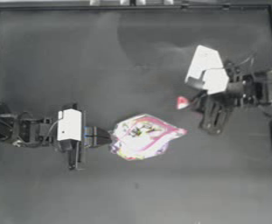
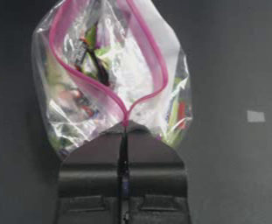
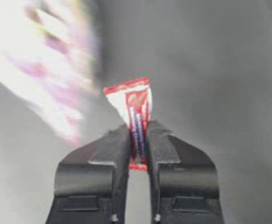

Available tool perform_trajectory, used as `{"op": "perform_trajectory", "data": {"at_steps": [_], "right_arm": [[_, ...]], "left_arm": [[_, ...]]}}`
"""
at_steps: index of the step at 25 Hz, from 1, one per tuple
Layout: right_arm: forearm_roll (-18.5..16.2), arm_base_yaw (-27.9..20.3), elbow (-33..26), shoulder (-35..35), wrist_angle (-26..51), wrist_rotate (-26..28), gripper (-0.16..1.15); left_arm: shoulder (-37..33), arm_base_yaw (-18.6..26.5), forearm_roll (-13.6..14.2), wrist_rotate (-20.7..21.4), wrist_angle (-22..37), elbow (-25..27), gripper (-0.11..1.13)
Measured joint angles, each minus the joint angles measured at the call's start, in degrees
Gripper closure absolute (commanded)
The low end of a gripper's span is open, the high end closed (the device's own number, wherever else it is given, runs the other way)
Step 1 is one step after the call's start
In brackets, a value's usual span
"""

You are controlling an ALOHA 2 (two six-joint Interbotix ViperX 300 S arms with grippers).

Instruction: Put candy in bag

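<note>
The right hand (image 3: 138, 146) has its jaws clamped tight on the candy (image 3: 132, 111), pinching the lower part of the wrapper so most of the red-and-white packet stands free beyond the tips. In the top view it hangs just beside the bag (image 1: 142, 136), toward the right side of the desk (image 1: 74, 57). Across from it, the left hand (image 2: 125, 131) is closed on the bag's pink strip (image 2: 74, 74), right at the corner where the two zip lines meet, and the mouth gapes open beyond the jaws. Now the risks: that mouth is held from one corner only, so a nudge from the incoming hand could fold the soft plastic shut or push the whole pouch away. The candy is gripped low on a slick wrapper, so it may twist or slip out early and land on the desk short of the opening. And if the release comes at the rim, the packet could catch on the strip instead of dropping among the sweets (image 2: 97, 65) inside.
</note>
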Motion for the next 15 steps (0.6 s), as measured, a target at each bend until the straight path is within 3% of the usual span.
{"op": "perform_trajectory", "data": {"at_steps": [6, 15], "right_arm": [[-1.23, 4.22, -5.10, 5.80, -1.32, -0.26, 0.52], [-1.49, 5.36, -9.23, 12.39, -5.71, -0.88, 0.52]], "left_arm": [[0.00, 0.00, 0.00, 0.00, 0.00, 0.00, 0.96], [-0.09, 0.00, 0.00, 0.00, 0.00, 0.00, 0.96]]}}
